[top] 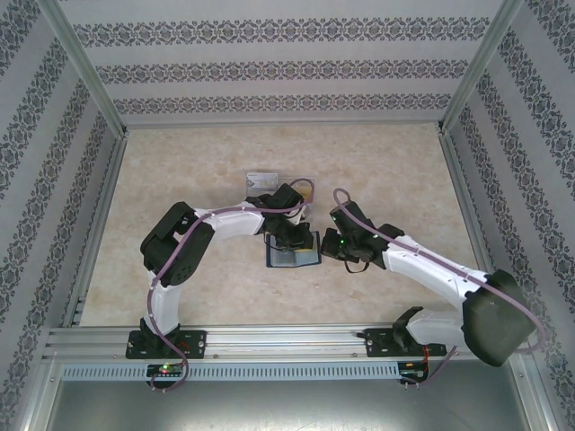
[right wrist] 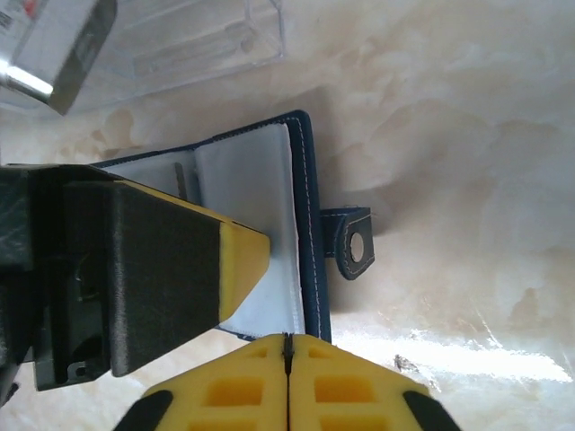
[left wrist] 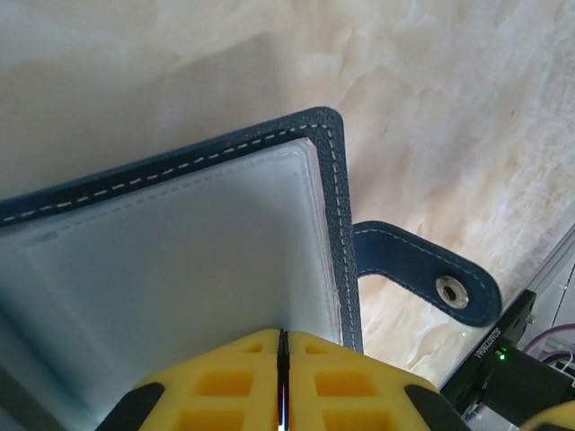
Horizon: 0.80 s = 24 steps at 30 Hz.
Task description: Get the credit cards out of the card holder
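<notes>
the card holder (top: 289,259) is lying open and flat on the bench (top: 207,180), just in front of the two arms and between their tips, with its closure tab (left wrist: 409,265) sticking out to one side and a clear plastic box (right wrist: 189,45) sitting a little beyond it. the left gripper (left wrist: 282,359) is hanging right over the pale inner pocket (left wrist: 180,260), its yellow pads pressed tight together; whether a thin edge is caught between them i cannot tell. the right gripper (right wrist: 287,359) is clenched too, poised at the holder's near edge, grasping nothing that i can see. the credit cards are presumably sitting inside the pockets, though i am not making out a card edge for certain. i am guessing they will handle as light, stiff and slick plastic, snug in soft pockets, so the whole limp holder is likely to lift or slide along with them. to my eye the sensible hold is a pinch on whatever card edge is peeking from the pocket mouth, while the other arm is pinning the stitched navy border down.
</notes>
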Motion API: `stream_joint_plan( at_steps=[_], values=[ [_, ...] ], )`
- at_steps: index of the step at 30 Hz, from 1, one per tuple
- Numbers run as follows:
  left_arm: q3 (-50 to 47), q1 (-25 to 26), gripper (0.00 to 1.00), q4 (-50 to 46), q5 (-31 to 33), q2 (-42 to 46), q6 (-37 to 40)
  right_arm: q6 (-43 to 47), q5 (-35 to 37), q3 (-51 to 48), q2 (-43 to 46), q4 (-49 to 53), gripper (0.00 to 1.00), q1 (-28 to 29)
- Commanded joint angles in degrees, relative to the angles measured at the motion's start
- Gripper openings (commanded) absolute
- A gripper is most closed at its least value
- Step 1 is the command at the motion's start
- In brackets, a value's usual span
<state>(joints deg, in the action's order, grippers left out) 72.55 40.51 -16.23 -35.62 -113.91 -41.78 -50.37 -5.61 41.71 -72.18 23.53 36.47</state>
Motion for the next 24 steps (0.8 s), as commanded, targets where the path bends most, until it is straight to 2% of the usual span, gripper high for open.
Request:
stream_joint_plan(
  at_steps=[1, 7, 12, 19, 24],
  values=[
    [0.3, 0.6, 0.06, -0.1, 0.7, 1.0, -0.8, -2.3, 0.1, -0.5, -2.4, -2.5, 0.03, 1.1],
    [0.7, 0.6, 0.00, -1.0, 0.8, 3.2, -1.4, -2.5, -3.0, -1.2, -6.6, -7.8, 0.00, 1.4],
    [-2.0, 0.0, 0.01, 1.9, 1.8, 6.6, -6.9, -3.5, -5.1, -4.0, -9.0, -13.1, 0.00, 1.1],
    [-7.3, -3.5, 0.16, -4.2, 9.1, 13.8, -9.0, -1.4, -5.2, -4.4, -11.1, -12.9, 0.00, 0.6],
    [-9.5, -5.2, 0.32, -10.0, 14.8, 17.4, -7.5, 0.3, -5.5, -3.6, -12.1, -11.6, 0.00, 0.0]
  ],
)
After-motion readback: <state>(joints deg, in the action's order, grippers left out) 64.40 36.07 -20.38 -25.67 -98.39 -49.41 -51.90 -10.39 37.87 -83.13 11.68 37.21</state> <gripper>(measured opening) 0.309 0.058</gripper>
